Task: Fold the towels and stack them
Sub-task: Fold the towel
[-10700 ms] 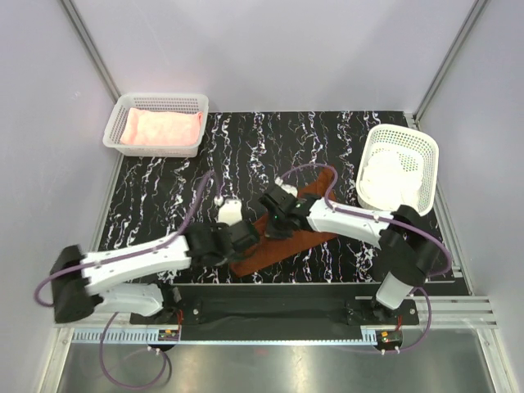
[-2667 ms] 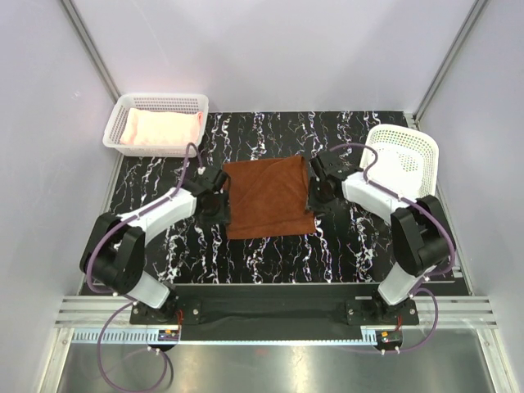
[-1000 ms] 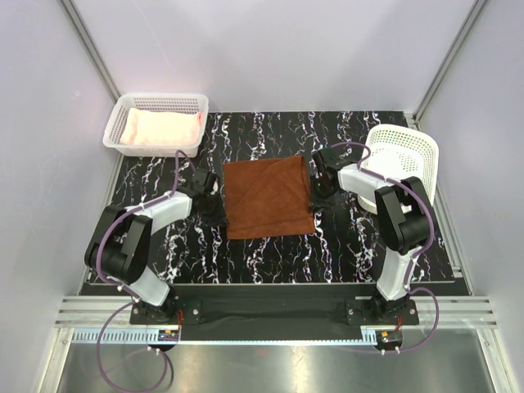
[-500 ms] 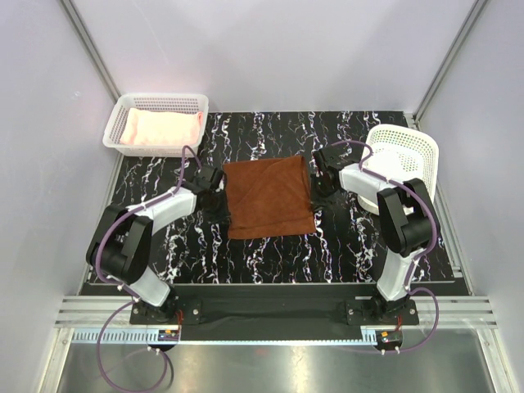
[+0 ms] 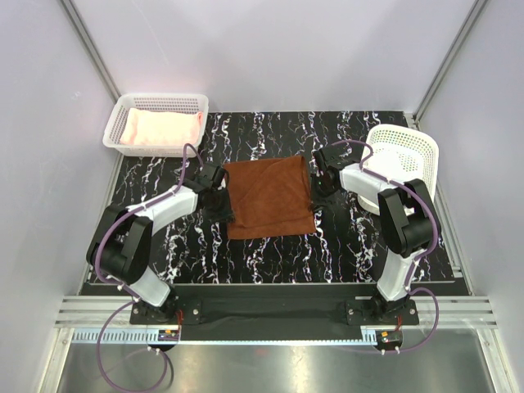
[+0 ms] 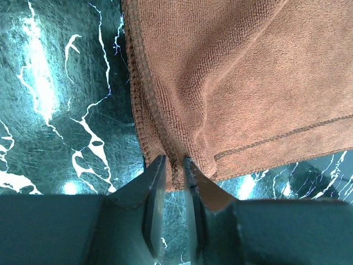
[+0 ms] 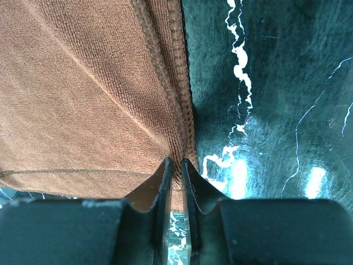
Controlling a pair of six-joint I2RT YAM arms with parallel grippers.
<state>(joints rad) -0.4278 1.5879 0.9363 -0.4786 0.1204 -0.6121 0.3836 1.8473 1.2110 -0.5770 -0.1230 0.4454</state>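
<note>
The rust-brown towel [image 5: 268,196] is the big change: a while back it lay as a crumpled diagonal strip near the arms, and now it is spread flat as a rough square in the middle of the black marbled table [image 5: 270,135]. The spreading looks done, so the first fold is probably the step in hand.

In the last second both arms have been at its side edges. The left gripper [image 6: 172,165] has slid in from beside the cloth onto the left hem near the near corner, its fingers slightly open around a raised ridge of cloth. The right gripper [image 7: 176,165] pinches the right hem, its fingers nearly together.

Well apart at the far left, a white mesh basket [image 5: 164,100] holds the pale pink towel [image 5: 160,127], not yet handled. At the far right stands a second mesh basket [image 5: 409,143] – tilted, just behind the right arm. Whether the white towel lies in it I cannot tell against the white mesh.

The path across the cloth is open; the main risk I see is the thin hem slipping out as it lifts.
</note>
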